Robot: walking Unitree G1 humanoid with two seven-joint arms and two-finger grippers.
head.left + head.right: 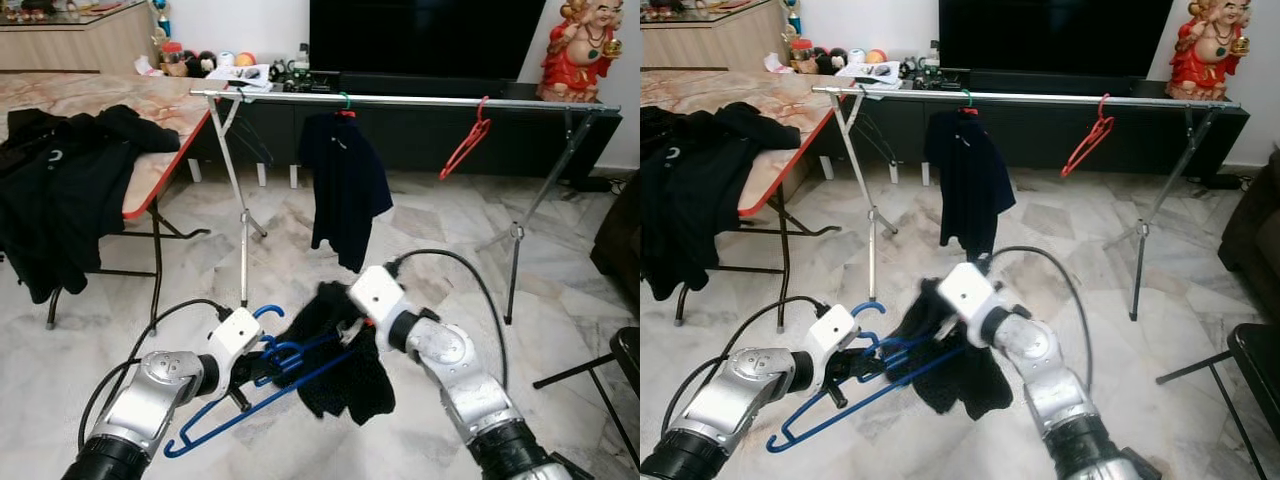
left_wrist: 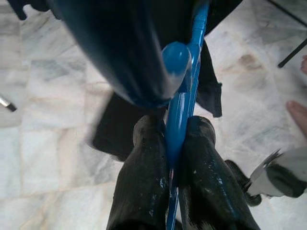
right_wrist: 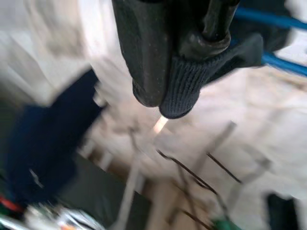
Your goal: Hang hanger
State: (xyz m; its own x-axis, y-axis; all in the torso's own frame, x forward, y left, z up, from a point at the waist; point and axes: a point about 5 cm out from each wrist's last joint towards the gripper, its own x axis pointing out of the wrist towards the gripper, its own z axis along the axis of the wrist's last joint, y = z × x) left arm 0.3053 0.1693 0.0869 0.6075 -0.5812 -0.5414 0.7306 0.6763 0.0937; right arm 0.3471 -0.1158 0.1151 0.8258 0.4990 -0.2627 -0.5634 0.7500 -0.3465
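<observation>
**Blue hanger pinched in the left jaws, dark garment held by the right**

A marble floor [image 1: 560, 300] carries the scene. At the far wall stands a dark TV unit [image 1: 420, 130] with a black screen [image 1: 430, 35] above it and a red figurine [image 1: 580, 50] at its right end. A table [image 1: 150, 110] with a red edge stands on the left, and a heap of black clothes [image 1: 60, 190] drapes over its near edge. A metal rail [image 1: 400, 100] on crossed legs runs across the room in front of the unit. A navy shirt [image 1: 345, 190] hangs near the rail's middle, and a red hanger [image 1: 466, 140] hangs empty, tilted, toward its right end.

Low in front, well short of the rail, the two arms meet. The left gripper [image 2: 176, 143] has its jaws narrowed onto the blue hanger [image 1: 255, 385]: the wrist view shows the blue bar running straight up between the two fingers [image 2: 144, 182], touching both. The hanger's hook curls up just beside the left wrist, and its long bar slopes down toward the floor. A black garment [image 1: 340, 360] sits on the hanger's right part and sags below it. The right gripper [image 3: 165, 96] has its jaws closed on a ribbed edge of this garment, with the blue bar just beside the fingers.
</observation>
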